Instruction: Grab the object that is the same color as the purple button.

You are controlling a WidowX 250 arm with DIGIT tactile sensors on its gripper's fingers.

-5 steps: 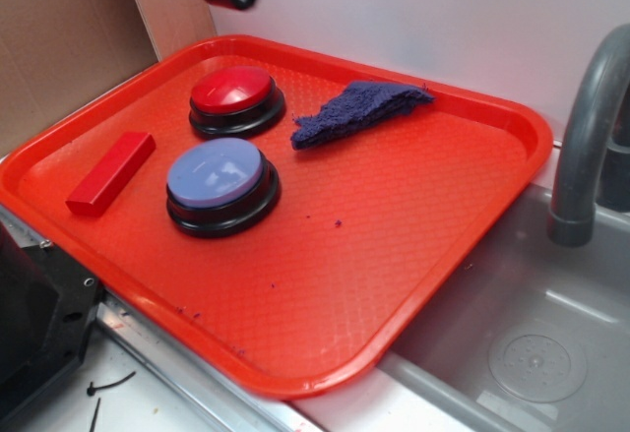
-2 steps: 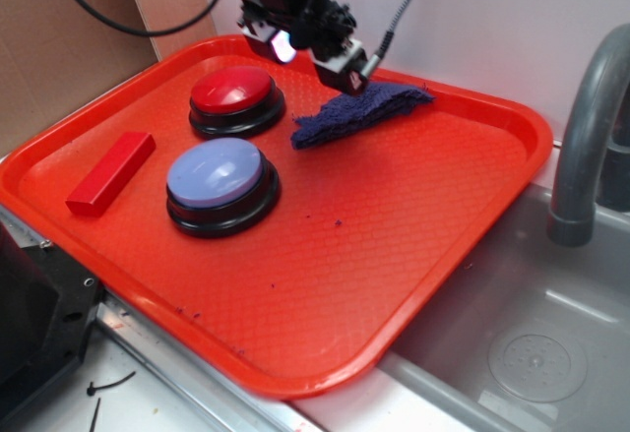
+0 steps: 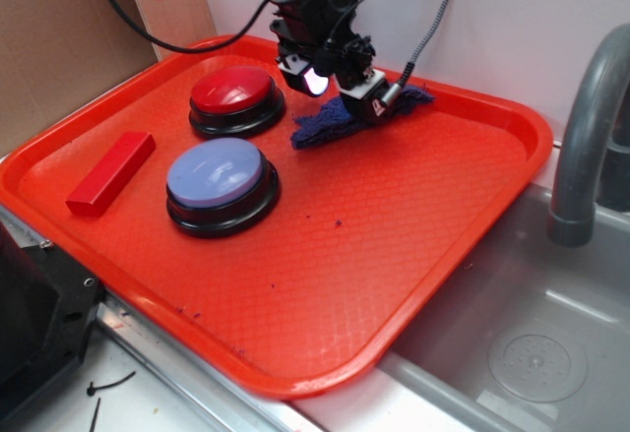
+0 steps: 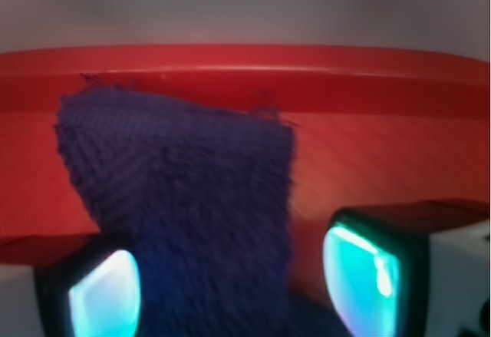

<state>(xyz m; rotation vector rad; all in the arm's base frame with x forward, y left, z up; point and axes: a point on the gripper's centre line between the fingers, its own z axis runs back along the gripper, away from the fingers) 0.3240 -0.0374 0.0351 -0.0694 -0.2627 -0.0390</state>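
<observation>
The dark purple-blue fuzzy rag (image 3: 317,130) lies at the back of the red tray (image 3: 394,245), to the right of the red button. My gripper (image 3: 346,105) is down over its middle, open, with one finger on each side. In the wrist view the rag (image 4: 192,191) fills the gap between the glowing pads (image 4: 103,295); a little bare tray shows between the rag and the right pad. The purple button (image 3: 217,176), with a lavender top and a black base, sits left of centre on the tray, away from the gripper.
A red-topped button (image 3: 232,92) stands just left of the gripper. A red block (image 3: 111,171) lies at the tray's left. The tray's raised rim (image 4: 307,64) runs right behind the rag. A grey faucet (image 3: 589,127) and a sink (image 3: 536,343) are at the right.
My gripper has come down from the upper left and moved right onto the rag, and now straddles it. The rag, buttons and block have not moved.
</observation>
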